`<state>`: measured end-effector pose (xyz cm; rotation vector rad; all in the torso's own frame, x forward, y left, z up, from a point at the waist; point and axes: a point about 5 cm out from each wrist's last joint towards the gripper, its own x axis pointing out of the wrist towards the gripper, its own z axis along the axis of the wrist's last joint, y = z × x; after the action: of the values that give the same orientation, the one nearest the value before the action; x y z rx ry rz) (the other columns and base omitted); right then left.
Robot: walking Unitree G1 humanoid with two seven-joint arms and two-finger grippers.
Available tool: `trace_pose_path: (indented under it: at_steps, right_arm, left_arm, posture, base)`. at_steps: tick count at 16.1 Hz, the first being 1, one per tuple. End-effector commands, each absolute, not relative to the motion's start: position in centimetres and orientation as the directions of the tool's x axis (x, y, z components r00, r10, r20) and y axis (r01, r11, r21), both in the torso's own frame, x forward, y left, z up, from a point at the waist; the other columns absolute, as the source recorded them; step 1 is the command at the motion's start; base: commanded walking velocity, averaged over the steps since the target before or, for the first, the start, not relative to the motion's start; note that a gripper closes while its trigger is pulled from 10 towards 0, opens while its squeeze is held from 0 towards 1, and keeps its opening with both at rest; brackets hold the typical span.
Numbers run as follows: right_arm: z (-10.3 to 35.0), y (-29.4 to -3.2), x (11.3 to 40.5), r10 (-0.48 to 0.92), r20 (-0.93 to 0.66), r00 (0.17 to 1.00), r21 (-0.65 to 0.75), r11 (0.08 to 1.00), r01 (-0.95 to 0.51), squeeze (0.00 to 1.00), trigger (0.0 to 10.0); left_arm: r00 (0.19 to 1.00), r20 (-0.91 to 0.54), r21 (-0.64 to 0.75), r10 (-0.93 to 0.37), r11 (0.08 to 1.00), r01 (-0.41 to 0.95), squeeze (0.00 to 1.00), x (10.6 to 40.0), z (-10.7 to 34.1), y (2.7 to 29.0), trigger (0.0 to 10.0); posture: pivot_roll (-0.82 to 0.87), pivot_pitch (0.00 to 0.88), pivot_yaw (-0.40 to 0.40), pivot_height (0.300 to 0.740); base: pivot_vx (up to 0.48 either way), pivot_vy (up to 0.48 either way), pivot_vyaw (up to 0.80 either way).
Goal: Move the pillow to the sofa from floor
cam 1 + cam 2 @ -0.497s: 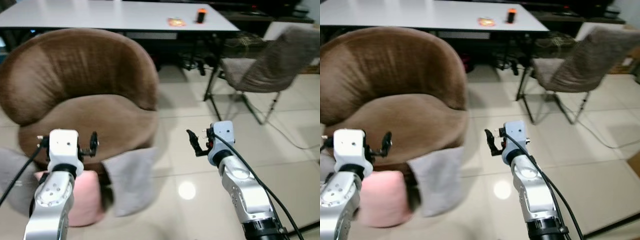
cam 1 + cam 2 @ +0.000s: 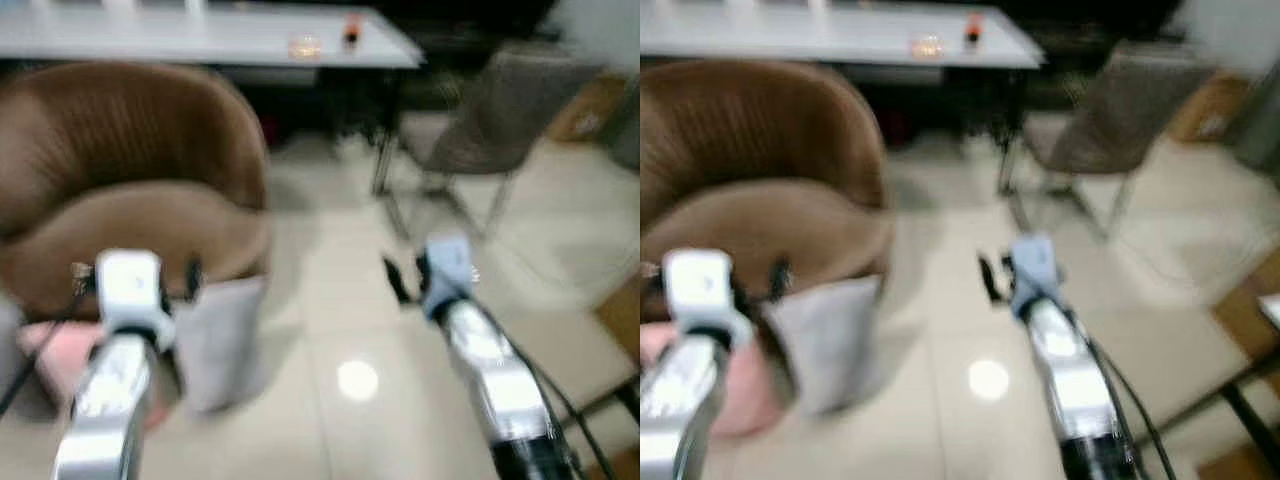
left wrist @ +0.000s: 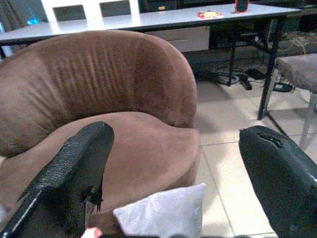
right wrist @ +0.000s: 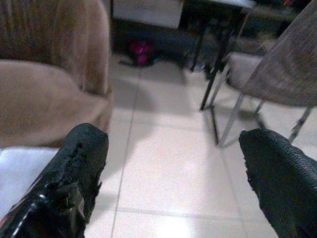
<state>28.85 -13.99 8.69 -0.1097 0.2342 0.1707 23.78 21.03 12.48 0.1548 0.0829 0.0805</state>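
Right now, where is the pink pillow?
The pink pillow lies on the floor at the robot's left, against the brown sofa's base, beside the grey pillow, partly behind the left arm.

The view is blurred. A round brown sofa (image 2: pixel 130 190) with a curved back stands on the pale tiled floor (image 2: pixel 330 300). Against its front edge leans a grey pillow (image 2: pixel 222 335), and a pink pillow (image 2: pixel 60 355) lies on the floor just beside it, partly hidden by the left arm. The left gripper (image 2: pixel 190 282) hangs before the sofa's front edge, above the grey pillow. The right gripper (image 2: pixel 398 280) is raised over bare tiles, apart from the sofa. Behind stand a white table (image 2: pixel 200 40) and a grey chair (image 2: pixel 480 125).
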Motion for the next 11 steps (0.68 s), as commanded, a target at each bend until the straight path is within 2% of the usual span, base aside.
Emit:
trace_pose_path:
  at_steps: [1,5,11]
  right_arm:
    - [9.4,-13.5,29.1,0.173,-0.208,0.963,-0.083,0.978,-0.193,1.00,10.0]
    - [9.6,-13.2,29.1,0.193,-0.203,0.960,-0.083,0.973,-0.213,1.00,10.0]
    - [9.0,-14.3,28.7,0.130,-0.231,0.964,-0.095,0.983,-0.156,1.00,10.0]
  left_arm:
    - [0.994,-0.072,0.154,0.083,0.985,-0.072,0.00,23.7,12.6,21.2,10.0]
    - [0.995,-0.067,0.146,0.073,0.987,-0.062,0.00,23.9,12.7,21.1,10.0]
    - [0.995,-0.069,0.180,0.068,0.982,-0.054,0.00,23.7,12.5,21.2,10.0]
  posture:
    - [-0.06,0.000,-0.026,0.740]
    - [-0.07,0.000,-0.015,0.740]
    - [-0.06,0.000,-0.030,0.740]
  base:
    - [0.000,0.000,0.80]
    - [0.251,0.000,0.80]
    - [0.254,0.000,0.00]
